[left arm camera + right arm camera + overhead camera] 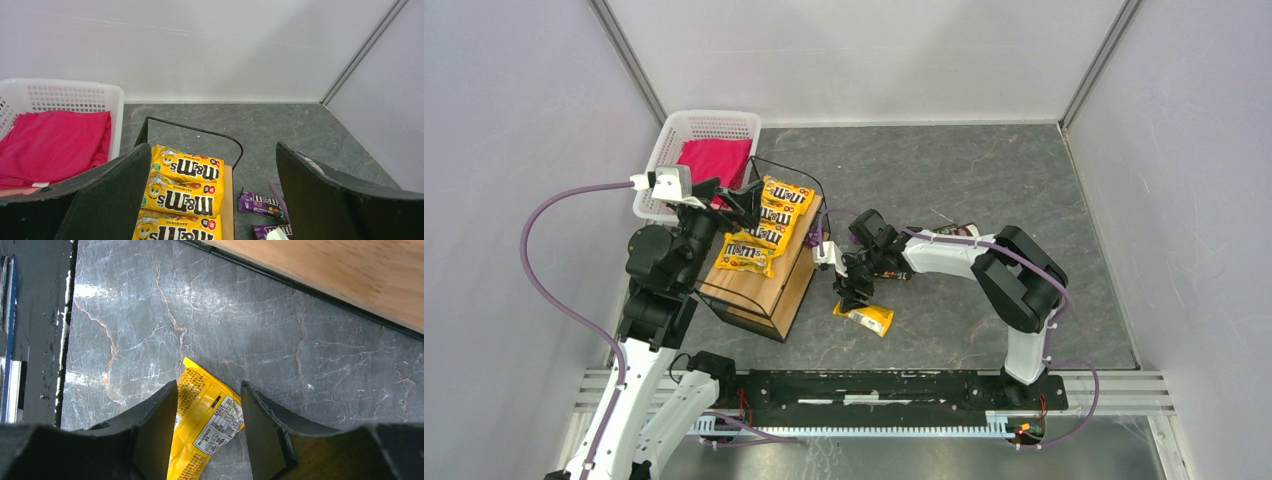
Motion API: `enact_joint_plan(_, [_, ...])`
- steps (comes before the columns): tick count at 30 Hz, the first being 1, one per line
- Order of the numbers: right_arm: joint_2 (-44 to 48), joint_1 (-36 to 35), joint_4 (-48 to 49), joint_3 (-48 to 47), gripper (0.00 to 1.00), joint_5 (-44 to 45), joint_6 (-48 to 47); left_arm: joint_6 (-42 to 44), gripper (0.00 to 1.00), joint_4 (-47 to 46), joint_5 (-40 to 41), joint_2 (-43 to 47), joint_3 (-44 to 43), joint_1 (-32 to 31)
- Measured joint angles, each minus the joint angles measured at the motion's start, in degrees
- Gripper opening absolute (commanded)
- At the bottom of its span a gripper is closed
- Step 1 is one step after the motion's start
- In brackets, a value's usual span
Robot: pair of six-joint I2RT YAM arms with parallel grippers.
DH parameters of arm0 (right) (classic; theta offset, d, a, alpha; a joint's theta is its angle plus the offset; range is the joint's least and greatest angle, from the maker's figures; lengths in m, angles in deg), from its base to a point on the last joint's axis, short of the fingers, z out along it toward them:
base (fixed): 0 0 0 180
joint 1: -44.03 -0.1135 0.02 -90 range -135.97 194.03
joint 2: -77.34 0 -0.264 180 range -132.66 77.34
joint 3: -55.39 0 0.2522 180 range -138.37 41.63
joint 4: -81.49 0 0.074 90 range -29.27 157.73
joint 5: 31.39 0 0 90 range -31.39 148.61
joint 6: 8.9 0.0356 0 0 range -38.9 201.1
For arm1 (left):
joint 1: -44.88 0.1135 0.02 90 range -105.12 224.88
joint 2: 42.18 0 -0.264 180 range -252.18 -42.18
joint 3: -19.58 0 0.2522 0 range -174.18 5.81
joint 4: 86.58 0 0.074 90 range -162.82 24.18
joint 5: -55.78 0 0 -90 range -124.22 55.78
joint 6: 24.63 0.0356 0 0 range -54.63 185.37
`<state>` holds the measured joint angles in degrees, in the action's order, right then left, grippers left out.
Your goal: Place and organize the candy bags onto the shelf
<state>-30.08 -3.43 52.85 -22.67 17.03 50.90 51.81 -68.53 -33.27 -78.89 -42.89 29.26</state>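
Beside the shelf (764, 285), a yellow candy bag (205, 415) lies on the table (300, 365) between the right claw's (209, 390) parted jaws, lengthwise along the gap. The left claw (212, 147) gapes farther off.

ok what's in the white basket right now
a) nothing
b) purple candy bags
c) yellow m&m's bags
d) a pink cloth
d: a folded pink cloth lies in the white basket, while the yellow m&m's bags sit on the shelf.
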Motion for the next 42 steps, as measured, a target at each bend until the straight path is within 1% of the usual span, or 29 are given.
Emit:
enact_joint_plan(3, [-0.6, 0.0, -0.2, 0.0, 0.47, 0.0, -0.4, 0.0, 1.00, 0.0, 0.0, 0.0, 0.0, 0.0])
enact_joint_plan(7, [-0.7, 0.0, 0.3, 0.0, 0.34, 0.4, -0.4, 0.0, 1.00, 0.0, 0.0, 0.0, 0.0, 0.0])
enact_joint_plan(8, [-0.7, 0.0, 0.8, 0.2, 0.29, 0.8, -0.1, 0.0, 1.00, 0.0, 0.0, 0.0, 0.0, 0.0])
enact_joint_plan(10, [-0.6, 0.0, 2.6, 0.9, 0.15, 2.3, 0.9, 0.0, 1.00, 0.0, 0.0, 0.0, 0.0, 0.0])
enact_joint_plan(13, [-0.5, 0.0, 4.2, 2.0, 0.09, 4.8, 3.3, 0.0, 1.00, 0.0, 0.0, 0.0, 0.0, 0.0])
enact_joint_plan(15, [0.2, 0.0, 6.1, 3.4, 0.01, 6.6, 5.6, 0.0, 1.00, 0.0, 0.0, 0.0, 0.0, 0.0])
enact_joint_plan(20, [5.0, 0.0, 11.2, 9.5, 0.00, 14.4, 13.7, 0.0, 1.00, 0.0, 0.0, 0.0, 0.0, 0.0])
enact_joint_plan(22, [7.0, 0.0, 11.7, 11.0, 0.00, 19.9, 19.0, 0.0, 1.00, 0.0, 0.0, 0.0, 0.0, 0.0])
enact_joint_plan(24, [9.4, 0.0, 11.9, 12.7, 0.00, 27.3, 26.8, 0.0, 1.00, 0.0, 0.0, 0.0, 0.0, 0.0])
enact_joint_plan(26, [13.6, 0.0, 12.6, 16.3, 0.05, 33.5, 35.1, 0.0, 1.00, 0.0, 0.0, -0.1, 0.0, 0.0])
enact_joint_plan(28, [18.9, 0.3, 13.7, 21.7, 0.15, 36.9, 43.4, 0.0, 1.00, 0.0, 0.0, -0.1, 0.0, 0.0])
enact_joint_plan(29, [20.9, 0.3, 14.2, 23.8, 0.21, 37.4, 46.4, 0.0, 1.00, 0.0, 0.0, -0.1, 0.0, 0.0])
enact_joint_plan(30, [22.8, 0.3, 14.7, 26.0, 0.29, 37.5, 49.2, 0.0, 1.00, 0.0, 0.0, -0.1, 0.0, 0.0])
enact_joint_plan(32, [25.1, 0.3, 14.8, 28.5, 0.36, 37.0, 54.0, 0.0, 1.00, 0.0, -0.1, -0.2, 0.0, 0.0])
enact_joint_plan(35, [26.4, 0.4, 15.0, 28.9, 0.52, 34.9, 57.7, 0.0, 1.00, 0.0, -1.0, -0.7, 0.0, 0.0])
enact_joint_plan(37, [27.2, 0.9, 15.1, 28.9, 0.60, 33.4, 59.1, 0.0, 1.00, 0.0, -1.2, -0.8, 0.0, 0.0])
enact_joint_plan(38, [27.6, 1.3, 15.1, 28.9, 0.62, 32.5, 59.7, 0.0, 1.00, 0.0, -1.2, -0.8, 0.0, 0.0])
enact_joint_plan(42, [28.8, 4.4, 16.6, 29.4, 0.63, 29.6, 62.5, 0.0, 1.00, 0.0, -1.2, -0.8, 0.0, 0.0])
